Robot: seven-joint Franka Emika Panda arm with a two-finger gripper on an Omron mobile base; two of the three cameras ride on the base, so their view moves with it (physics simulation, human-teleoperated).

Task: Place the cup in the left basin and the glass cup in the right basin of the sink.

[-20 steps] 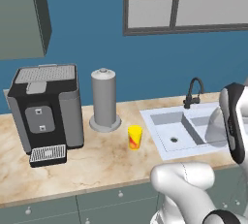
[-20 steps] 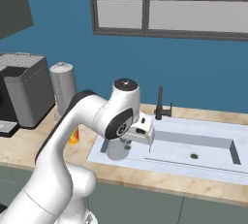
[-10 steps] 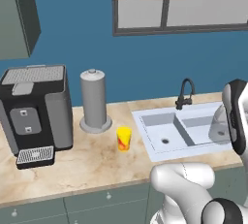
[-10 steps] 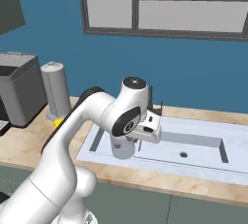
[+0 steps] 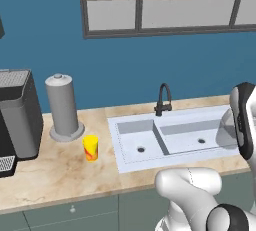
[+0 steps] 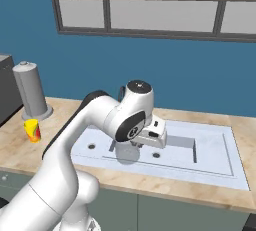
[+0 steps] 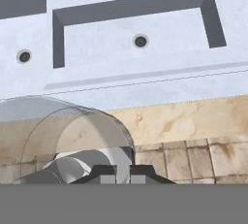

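Note:
My gripper [image 7: 118,173] is shut on the wall of the glass cup [image 7: 72,138], a grey see-through tumbler that hangs over the counter's front edge, just in front of the sink [image 7: 145,80]. From the right base the glass cup [image 6: 123,154] shows below the hand, near the wall between the basins. From the left base the glass cup [image 5: 225,127] sits half behind my arm. Beyond it lie the left basin [image 7: 22,39] and the wider right basin [image 7: 145,29]. The yellow cup [image 5: 90,147] stands upright on the counter left of the sink [image 5: 117,147].
A black curved faucet [image 5: 163,99] rises behind the sink. A tall grey cylinder on a round base [image 5: 62,107] stands behind the yellow cup, with a black coffee machine [image 5: 15,120] further left. A window runs along the blue wall.
Both base views have slid sideways, so the camera moved right along the counter and the sink now sits near the middle. The glass cup stays held in my gripper.

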